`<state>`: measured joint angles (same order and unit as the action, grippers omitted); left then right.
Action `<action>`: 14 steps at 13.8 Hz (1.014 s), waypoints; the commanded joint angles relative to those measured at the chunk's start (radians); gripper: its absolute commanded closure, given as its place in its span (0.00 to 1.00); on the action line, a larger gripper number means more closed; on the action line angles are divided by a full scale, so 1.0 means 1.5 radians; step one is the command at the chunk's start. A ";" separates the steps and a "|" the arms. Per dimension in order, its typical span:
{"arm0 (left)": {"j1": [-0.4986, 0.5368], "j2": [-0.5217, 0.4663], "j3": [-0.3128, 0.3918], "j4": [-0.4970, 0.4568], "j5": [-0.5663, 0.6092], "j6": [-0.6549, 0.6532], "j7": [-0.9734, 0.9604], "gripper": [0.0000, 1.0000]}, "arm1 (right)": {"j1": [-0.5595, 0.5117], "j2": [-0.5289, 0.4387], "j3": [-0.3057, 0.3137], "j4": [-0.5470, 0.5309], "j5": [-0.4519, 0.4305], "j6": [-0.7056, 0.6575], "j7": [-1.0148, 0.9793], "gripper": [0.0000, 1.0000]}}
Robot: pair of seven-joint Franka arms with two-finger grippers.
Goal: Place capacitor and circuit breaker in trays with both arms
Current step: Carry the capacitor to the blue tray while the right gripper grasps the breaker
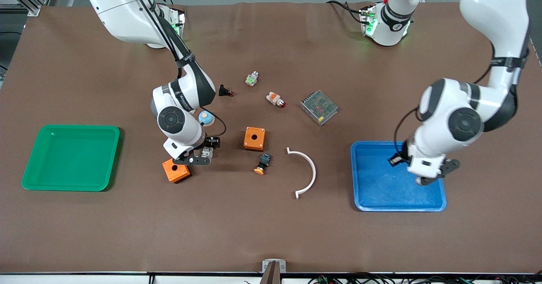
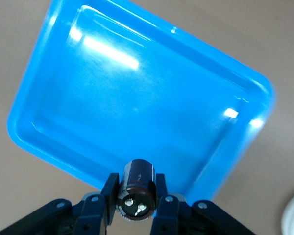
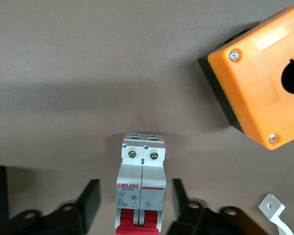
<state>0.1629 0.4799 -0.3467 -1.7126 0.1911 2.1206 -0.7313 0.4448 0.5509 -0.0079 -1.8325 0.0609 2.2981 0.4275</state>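
- The left gripper (image 2: 136, 203) is clamped on the capacitor (image 2: 135, 188), a small dark cylinder pinched between its two black fingers (image 2: 109, 193), with two pale terminals showing on the end that faces the wrist camera.
- In the front view the left gripper (image 1: 427, 175) hangs over the blue tray (image 1: 367, 203), near the tray's far edge.
- The right gripper (image 3: 132, 205) has its fingers (image 3: 90, 198) spread apart, one on each side of the circuit breaker (image 3: 141, 183), with a gap showing between each finger and the block.
- The circuit breaker is white-grey with red levers and lies on the brown table (image 3: 88, 58); in the front view it is hidden under the right gripper (image 1: 199, 157).
- An orange box (image 1: 176, 170) with a round hole lies just beside the right gripper, toward the green tray (image 1: 29, 178).
- A second orange box (image 1: 254, 138), a black button with an orange cap (image 1: 262, 164) and a white curved strip (image 1: 308, 172) lie between the two grippers.
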 commanded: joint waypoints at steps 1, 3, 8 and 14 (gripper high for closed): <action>0.028 0.064 -0.005 0.020 0.015 0.063 0.019 1.00 | 0.002 -0.005 -0.001 -0.008 0.011 -0.002 0.007 0.52; 0.050 0.123 0.002 0.040 0.014 0.118 0.057 1.00 | 0.002 -0.006 -0.001 -0.007 0.011 -0.005 0.007 0.67; 0.055 0.165 0.006 0.058 0.014 0.126 0.077 0.12 | -0.004 -0.056 -0.002 0.004 0.011 -0.066 0.006 0.76; 0.057 0.026 0.001 0.058 0.014 0.054 0.158 0.00 | -0.090 -0.173 -0.007 0.080 0.000 -0.294 -0.014 0.76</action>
<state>0.2480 0.6451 -0.3401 -1.6011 0.1935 2.2854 -0.5569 0.3859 0.3594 -0.0298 -1.7263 0.0612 1.9415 0.4255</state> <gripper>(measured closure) 0.009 0.599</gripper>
